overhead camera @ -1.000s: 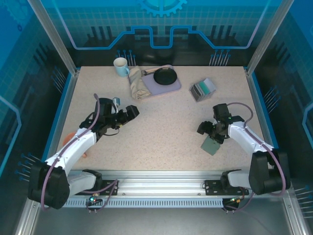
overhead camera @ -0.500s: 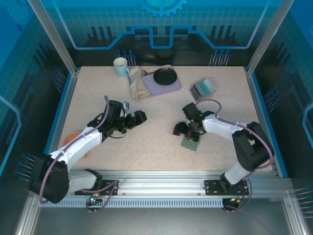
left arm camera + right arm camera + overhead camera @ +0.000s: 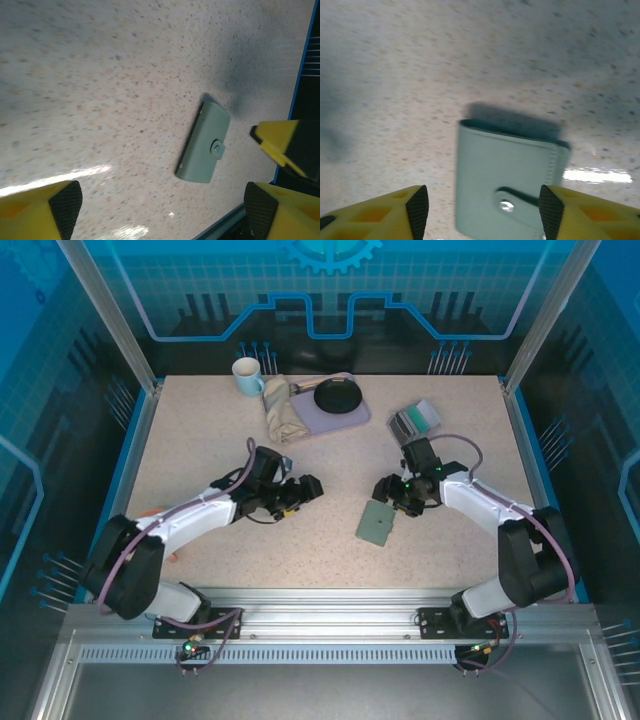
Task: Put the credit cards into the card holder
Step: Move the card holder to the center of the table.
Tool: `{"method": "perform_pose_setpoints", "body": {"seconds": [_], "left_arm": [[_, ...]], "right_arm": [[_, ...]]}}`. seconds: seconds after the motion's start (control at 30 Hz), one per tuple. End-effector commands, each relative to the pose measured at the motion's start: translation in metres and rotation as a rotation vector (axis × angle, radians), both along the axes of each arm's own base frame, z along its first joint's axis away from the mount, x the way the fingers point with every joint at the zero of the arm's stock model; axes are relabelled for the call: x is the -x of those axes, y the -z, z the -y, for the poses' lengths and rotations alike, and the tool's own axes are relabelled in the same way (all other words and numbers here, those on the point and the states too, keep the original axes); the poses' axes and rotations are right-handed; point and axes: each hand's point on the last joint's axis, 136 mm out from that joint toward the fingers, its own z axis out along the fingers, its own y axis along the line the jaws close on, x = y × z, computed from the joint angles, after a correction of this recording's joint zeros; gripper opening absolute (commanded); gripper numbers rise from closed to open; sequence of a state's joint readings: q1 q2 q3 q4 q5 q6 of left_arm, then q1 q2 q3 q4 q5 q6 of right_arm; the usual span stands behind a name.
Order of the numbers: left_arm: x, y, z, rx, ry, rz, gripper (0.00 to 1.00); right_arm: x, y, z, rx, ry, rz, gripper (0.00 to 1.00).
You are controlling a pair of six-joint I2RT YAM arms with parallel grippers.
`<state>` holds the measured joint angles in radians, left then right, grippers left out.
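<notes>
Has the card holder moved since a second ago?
Yes. The card holder has shifted left, away from the right table edge and toward the middle of the table.

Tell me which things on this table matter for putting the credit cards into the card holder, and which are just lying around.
For the job: flat grey-green closed wallet with a snap tab; teal and grey plastic cards standing in a small grey open box.
Just lying about: pale ceramic mug; crumpled beige cloth; lavender tray holding a black round dish.
</notes>
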<state>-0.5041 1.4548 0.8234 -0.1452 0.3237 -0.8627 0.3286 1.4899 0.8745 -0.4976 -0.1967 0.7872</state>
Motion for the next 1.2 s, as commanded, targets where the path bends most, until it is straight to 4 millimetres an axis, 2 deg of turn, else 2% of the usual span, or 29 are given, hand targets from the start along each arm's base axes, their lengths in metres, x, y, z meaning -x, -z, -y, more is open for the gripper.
{"method": "perform_pose_setpoints", "body": {"seconds": [0.0,0.1,0.17,0.3,0.6,0.93,1.17], "left_arm": [[-0.008,-0.011,0.037,0.059,0.077,-0.004,0.82],[-0.012,-0.005,0.064,0.056,0.122,-0.022,0.76],[-0.013,0.002,0.078,0.052,0.131,-0.049,0.73],[-0.013,0.018,0.094,0.042,0.133,-0.119,0.64],[0.005,0.047,0.097,0.033,0.152,-0.205,0.59],[0.015,0.056,0.105,-0.015,0.298,-0.261,0.57],[0.013,0.061,0.112,0.010,0.320,-0.270,0.57]], "right_arm": [[0.020,0.018,-0.009,-0.043,-0.062,-0.097,0.58],[0.022,0.025,-0.013,-0.050,-0.070,-0.105,0.48],[0.023,0.029,-0.014,-0.035,-0.078,-0.109,0.46],[0.026,0.039,-0.016,-0.020,-0.108,-0.136,0.40],[0.026,0.037,-0.037,-0.117,-0.168,-0.035,0.39],[0.028,0.024,-0.018,-0.022,-0.147,0.002,0.38],[0.038,0.030,-0.017,-0.019,-0.152,-0.020,0.35]]}}
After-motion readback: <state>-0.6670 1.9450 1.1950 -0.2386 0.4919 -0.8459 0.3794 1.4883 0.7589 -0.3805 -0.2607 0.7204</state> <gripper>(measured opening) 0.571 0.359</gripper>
